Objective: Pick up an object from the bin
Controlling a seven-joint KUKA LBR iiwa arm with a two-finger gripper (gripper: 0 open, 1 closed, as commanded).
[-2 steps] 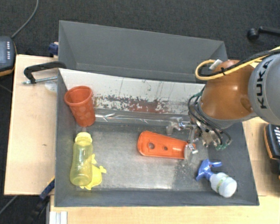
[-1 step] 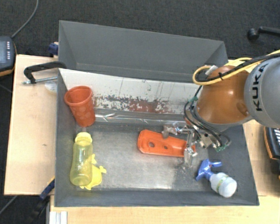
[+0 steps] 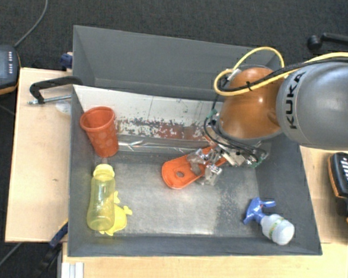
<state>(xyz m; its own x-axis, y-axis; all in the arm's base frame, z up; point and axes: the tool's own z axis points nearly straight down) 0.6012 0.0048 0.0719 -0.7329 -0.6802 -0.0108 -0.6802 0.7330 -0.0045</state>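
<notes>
One flat orange tag (image 3: 179, 174) right of the orange cup (image 3: 101, 130) lies at the hand (image 3: 210, 169), whose grip cannot be told; likely light, stiff, best pinched across its thin end

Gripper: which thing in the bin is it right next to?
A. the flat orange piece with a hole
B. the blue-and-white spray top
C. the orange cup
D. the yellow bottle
A: the gripper sits at the right end of the flat orange piece, well away from the other three.
</notes>
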